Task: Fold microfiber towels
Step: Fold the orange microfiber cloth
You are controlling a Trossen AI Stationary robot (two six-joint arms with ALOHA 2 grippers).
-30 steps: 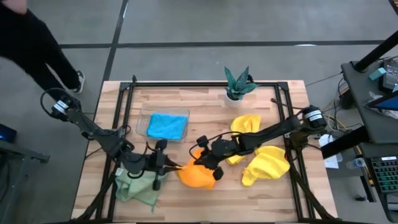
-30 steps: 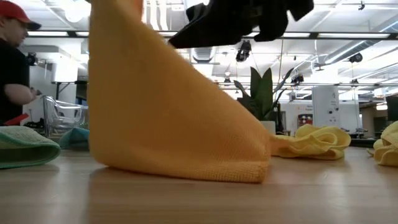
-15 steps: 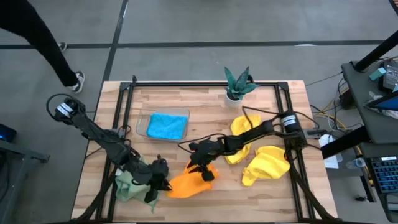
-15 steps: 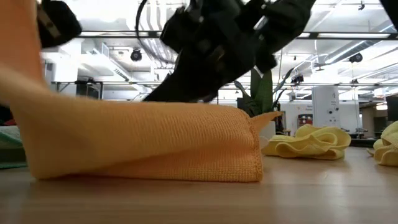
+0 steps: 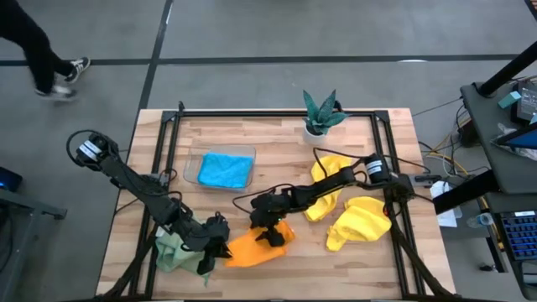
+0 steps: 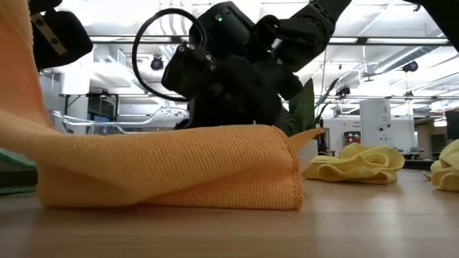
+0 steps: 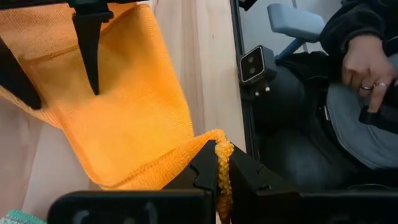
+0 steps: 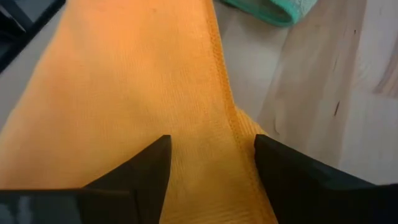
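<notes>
The orange towel (image 5: 256, 247) lies part-folded on the near middle of the counter (image 5: 277, 147), its doubled right edge (image 6: 294, 175) resting flat on the wood in the low view. The left tool (image 5: 220, 249) sits at the towel's left end with its fingers pressed together, pinching an orange corner (image 7: 222, 162) that stands up between the fingertips in the left wrist view. The right tool (image 5: 270, 233) hovers just over the towel's far right part; its fingers (image 8: 146, 165) stand spread, with orange cloth beneath them and nothing gripped. Left of the orange towel, just beside the left arm, lies the pale green towel (image 5: 180, 256), close to the counter's near left edge. The blue towel (image 5: 225, 169) rests in the clear tray (image 5: 195, 156) at the far left. Two yellow towels lie right of the work area: one (image 5: 329, 178) farther, one (image 5: 361, 222) nearer. The potted plant (image 5: 320, 113) stands at the far edge. Bare wood remains open along the near edge right of the orange towel and between the tray and the plant.
</notes>
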